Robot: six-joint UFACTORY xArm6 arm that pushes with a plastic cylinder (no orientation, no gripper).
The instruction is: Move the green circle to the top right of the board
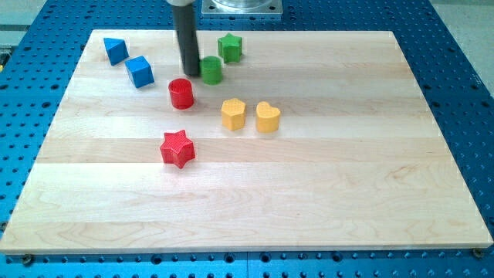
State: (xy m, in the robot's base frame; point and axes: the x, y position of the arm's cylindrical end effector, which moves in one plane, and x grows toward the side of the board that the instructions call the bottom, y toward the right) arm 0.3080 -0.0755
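Note:
The green circle stands near the view's top, left of the middle of the wooden board. My tip is down on the board right against the circle's left side; whether it touches I cannot tell. The dark rod rises from there out of the view's top. A green star lies just above and to the right of the circle.
A red circle sits just below my tip. A red star lies lower down. Two yellow blocks sit right of the red circle. Two blue blocks lie at the top left.

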